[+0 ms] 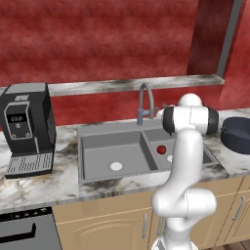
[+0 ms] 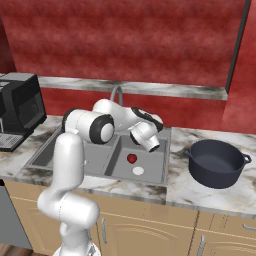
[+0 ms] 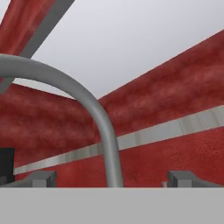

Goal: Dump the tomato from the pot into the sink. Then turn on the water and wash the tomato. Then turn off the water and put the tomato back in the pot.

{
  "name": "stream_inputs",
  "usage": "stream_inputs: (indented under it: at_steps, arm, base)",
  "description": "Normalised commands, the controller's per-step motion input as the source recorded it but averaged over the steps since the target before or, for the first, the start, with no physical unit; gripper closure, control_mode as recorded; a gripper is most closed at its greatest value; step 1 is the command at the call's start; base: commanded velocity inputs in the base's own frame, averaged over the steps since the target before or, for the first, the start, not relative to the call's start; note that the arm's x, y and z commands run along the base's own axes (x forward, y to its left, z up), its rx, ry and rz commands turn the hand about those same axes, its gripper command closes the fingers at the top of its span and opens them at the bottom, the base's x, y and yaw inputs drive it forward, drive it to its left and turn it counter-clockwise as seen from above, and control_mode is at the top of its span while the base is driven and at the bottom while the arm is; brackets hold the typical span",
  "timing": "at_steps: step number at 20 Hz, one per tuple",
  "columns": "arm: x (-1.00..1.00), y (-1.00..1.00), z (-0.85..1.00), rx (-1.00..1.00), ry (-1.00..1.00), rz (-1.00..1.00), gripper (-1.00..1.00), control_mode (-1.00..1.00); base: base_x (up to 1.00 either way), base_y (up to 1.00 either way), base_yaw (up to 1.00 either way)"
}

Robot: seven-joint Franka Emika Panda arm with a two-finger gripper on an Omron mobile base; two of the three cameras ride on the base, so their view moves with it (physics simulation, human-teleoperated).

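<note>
We see the tomato [image 2: 132, 158] lying in the right bowl of the sink [image 1: 97, 139], close to its drain, and to the right the pot [image 2: 218, 162] sits on the counter with nothing in it. Our gripper [image 3: 112, 178] is up by the faucet [image 3: 94, 109] with its jaws spread wide, holding nothing. If we push wrong, we might slip off the faucet and no water would come.

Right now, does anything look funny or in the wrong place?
No: the tomato sits in the right basin of the sink beside the drain, not in the pot, which stands upright on the counter. Nothing is spilled or broken.
</note>
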Motion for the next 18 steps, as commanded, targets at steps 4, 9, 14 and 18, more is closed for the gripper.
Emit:
stream_inputs:
  at_steps: [4, 9, 14, 18]
  arm:
    - [0.05, 0.0, -0.23, 0.0, 0.0, 0.0, -1.0, -1.0]
    - [0.0, 0.02, -0.04, -0.01, 0.02, 0.0, -1.0, -1.0]
    - [0.08, 0.0, 0.0, -0.02, 0.08, -0.03, -1.0, -1.0]
    - [0.21, 0.0, 0.0, -0.06, 0.16, -0.02, -1.0, -1.0]
  base:
    - [0.0, 0.0, 0.0]
    - [0.0, 0.0, 0.0]
    - [0.0, 0.0, 0.0]
    - [0.0, 0.0, 0.0]
